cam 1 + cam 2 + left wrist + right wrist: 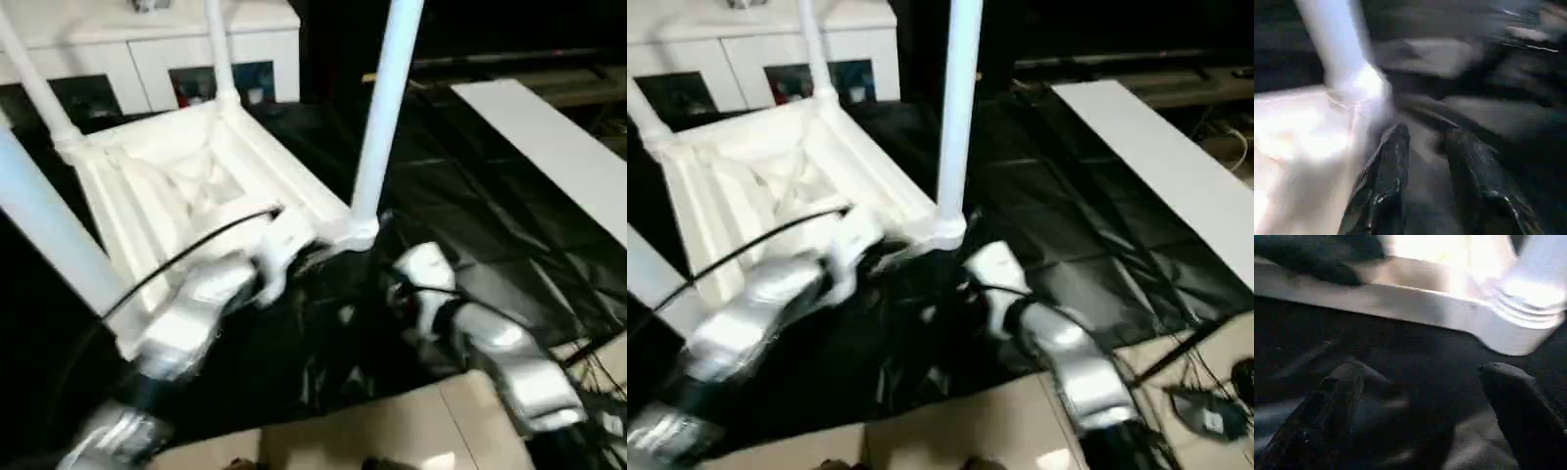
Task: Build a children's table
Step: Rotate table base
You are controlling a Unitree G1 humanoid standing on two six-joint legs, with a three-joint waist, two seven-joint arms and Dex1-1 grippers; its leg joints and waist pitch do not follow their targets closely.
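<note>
While both silver forearms reach toward upturned tabletop (186, 186), right fingers (1520, 406) spread, left fingers (1386, 181) parted, empty

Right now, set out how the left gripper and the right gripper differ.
The left gripper has its fingers a narrow gap apart; the right gripper has its fingers spread wide. The left gripper sits at the upturned tabletop's near rim; the right gripper hangs over the black sheet, just short of the corner socket. Both hold nothing.
</note>
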